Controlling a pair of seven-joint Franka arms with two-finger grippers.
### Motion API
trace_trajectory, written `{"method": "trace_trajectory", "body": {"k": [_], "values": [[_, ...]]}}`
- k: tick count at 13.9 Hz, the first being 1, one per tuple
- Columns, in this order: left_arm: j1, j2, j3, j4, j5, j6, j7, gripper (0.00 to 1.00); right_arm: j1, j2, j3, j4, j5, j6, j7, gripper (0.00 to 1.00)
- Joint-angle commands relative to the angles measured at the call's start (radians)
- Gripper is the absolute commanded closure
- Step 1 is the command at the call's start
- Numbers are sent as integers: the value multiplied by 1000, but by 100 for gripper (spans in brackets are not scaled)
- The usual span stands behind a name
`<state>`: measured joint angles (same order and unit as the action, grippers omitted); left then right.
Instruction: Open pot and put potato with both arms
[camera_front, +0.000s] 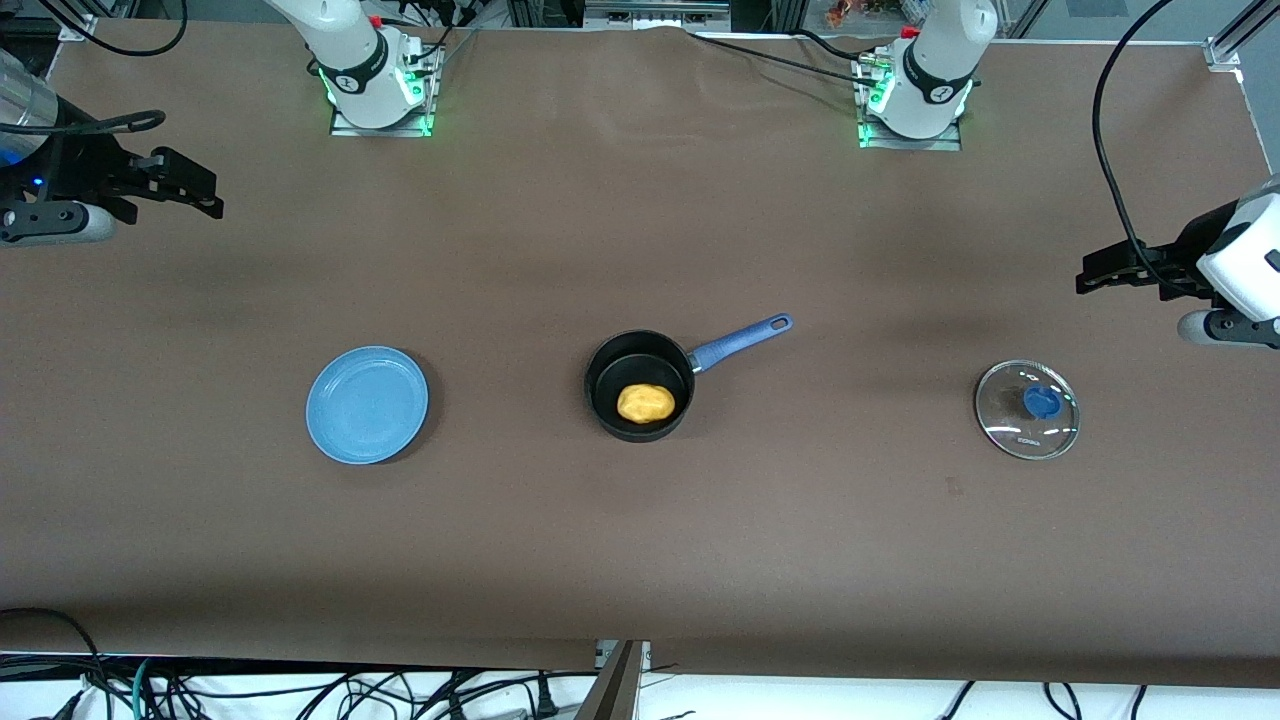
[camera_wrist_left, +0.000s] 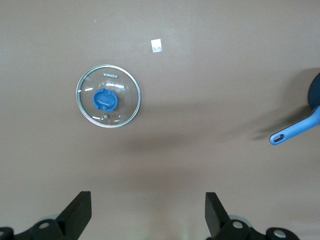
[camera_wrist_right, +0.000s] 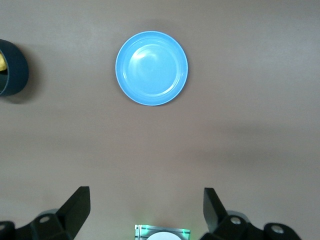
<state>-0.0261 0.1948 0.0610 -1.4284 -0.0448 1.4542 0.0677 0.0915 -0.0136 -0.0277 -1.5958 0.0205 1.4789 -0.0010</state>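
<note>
The black pot stands uncovered at the table's middle, its blue-purple handle pointing toward the left arm's end. The yellow-orange potato lies inside it. The glass lid with its blue knob lies flat on the table near the left arm's end; it also shows in the left wrist view. My left gripper is open and empty, raised at that end of the table. My right gripper is open and empty, raised at the right arm's end.
A flat light-blue plate lies between the pot and the right arm's end, also in the right wrist view. A small white tag lies on the brown table beside the lid. Cables hang along the table's near edge.
</note>
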Motion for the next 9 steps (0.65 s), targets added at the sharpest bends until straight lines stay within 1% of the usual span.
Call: {"method": "trace_trajectory", "body": {"k": [1, 9], "values": [[-3, 17, -4, 39, 26, -25, -12, 0, -19, 6, 15, 28, -22, -2, -19, 0], [-2, 17, -4, 39, 26, -25, -12, 0, -19, 11, 14, 48, -24, -8, -19, 0]]}}
